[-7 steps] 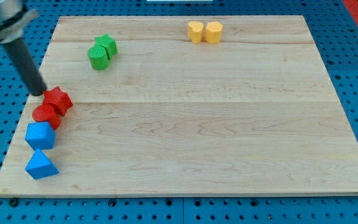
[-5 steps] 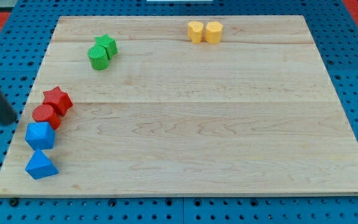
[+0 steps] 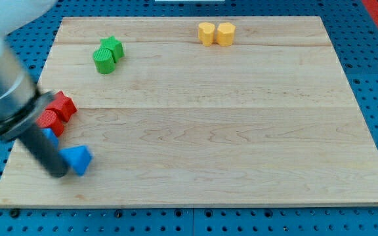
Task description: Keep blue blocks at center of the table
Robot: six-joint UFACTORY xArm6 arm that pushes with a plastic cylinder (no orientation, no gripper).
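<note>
the arm carries no pincer, so there is nothing spread or pressed together to report; my tip (image 3: 58, 172) sits at the lower left of the frame, touching the left side of the blue triangular block (image 3: 79, 159), while a second blue block (image 3: 50, 136), mostly hidden behind the rod, shows just above it. both blue blocks lie near the counter's (image 3: 209, 164) lower left edge, well apart from its middle. just above them sit a red cylinder (image 3: 50, 120) and a red star (image 3: 62, 105) touching each other; farther up are a green cylinder (image 3: 103, 61) and green star (image 3: 112, 46), and at the top two yellow blocks (image 3: 216, 33) side by side.
</note>
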